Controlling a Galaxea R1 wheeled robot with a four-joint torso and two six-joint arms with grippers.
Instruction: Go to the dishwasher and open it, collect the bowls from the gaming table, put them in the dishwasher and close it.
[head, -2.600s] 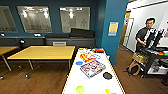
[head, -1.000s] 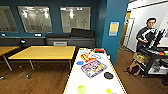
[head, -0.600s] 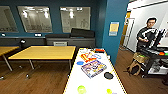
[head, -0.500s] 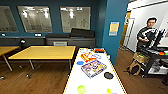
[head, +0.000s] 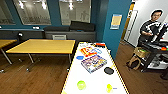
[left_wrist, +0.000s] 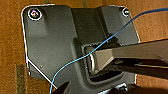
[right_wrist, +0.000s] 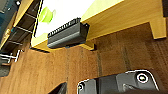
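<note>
The gaming table (head: 95, 77), long and white-topped, runs away from me just right of centre in the head view. Two bowls stand at its near end, a lime-green one (head: 81, 84) to the left and a yellow one (head: 109, 88) to the right. Colourful board game boxes (head: 94, 63) lie further along it. In the right wrist view a green bowl (right_wrist: 47, 14) sits on the white top (right_wrist: 72, 10), above the table's wooden side (right_wrist: 120, 17). That arm hangs low over the wooden floor beside the table. The dishwasher is out of view.
A dark grey flat round object (head: 108, 70) and a blue disc (head: 79, 57) also lie on the white table. Yellow wooden tables (head: 43, 46) stand to the left. A person (head: 151, 27) stands behind a black cart (head: 156, 52) at the right. A teal wall corner (head: 116, 32) rises beyond the table.
The head view has tilted down. The bowls and boxes on the table lie where they were. The person at the right has moved slightly.
</note>
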